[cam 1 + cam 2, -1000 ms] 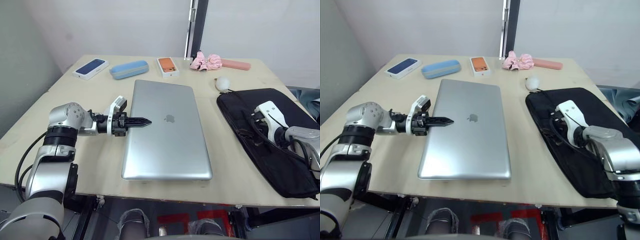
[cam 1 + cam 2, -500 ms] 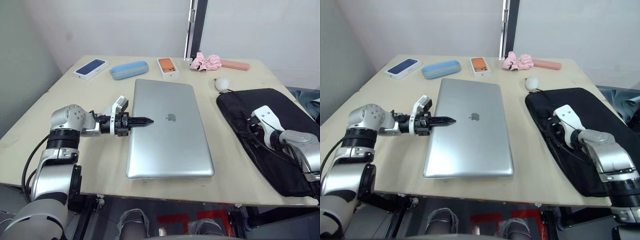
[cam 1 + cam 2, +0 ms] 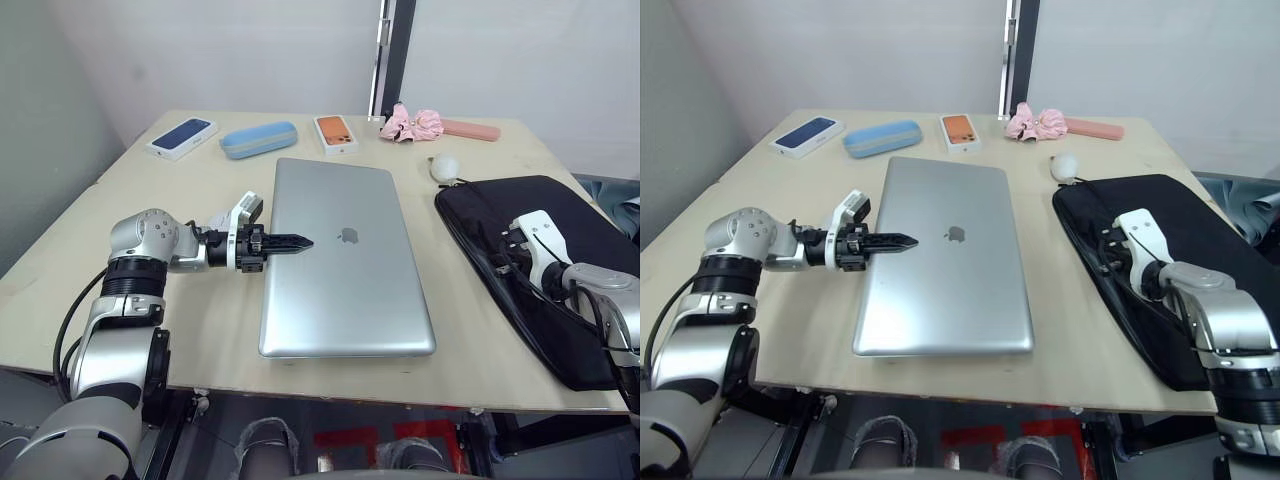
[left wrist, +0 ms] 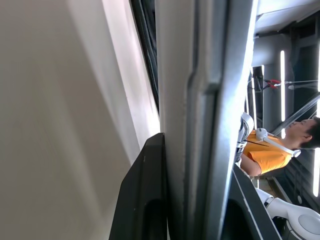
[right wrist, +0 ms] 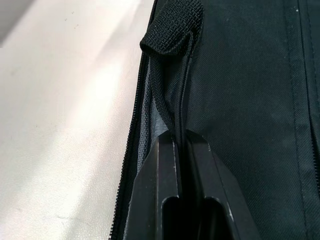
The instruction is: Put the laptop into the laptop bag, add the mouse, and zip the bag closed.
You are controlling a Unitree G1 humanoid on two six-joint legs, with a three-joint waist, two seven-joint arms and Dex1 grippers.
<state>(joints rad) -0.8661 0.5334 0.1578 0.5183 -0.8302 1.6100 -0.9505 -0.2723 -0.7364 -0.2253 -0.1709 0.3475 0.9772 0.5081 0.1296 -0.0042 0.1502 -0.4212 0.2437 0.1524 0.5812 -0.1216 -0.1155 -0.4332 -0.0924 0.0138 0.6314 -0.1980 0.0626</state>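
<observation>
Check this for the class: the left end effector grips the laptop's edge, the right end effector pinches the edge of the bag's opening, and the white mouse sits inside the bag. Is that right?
One detail is wrong. The left end effector does grip the laptop and the right end effector does pinch the edge of the laptop bag's opening, but the left eye view shows the mouse on the table, beside the bag, not inside it.

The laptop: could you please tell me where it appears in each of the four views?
Left eye view: laptop at table centre.
Right eye view: centre too, left gripper at its edge.
Left wrist view: its edge runs between the fingers.
Right wrist view: not in it.
Shared landmark: the left gripper.
</observation>
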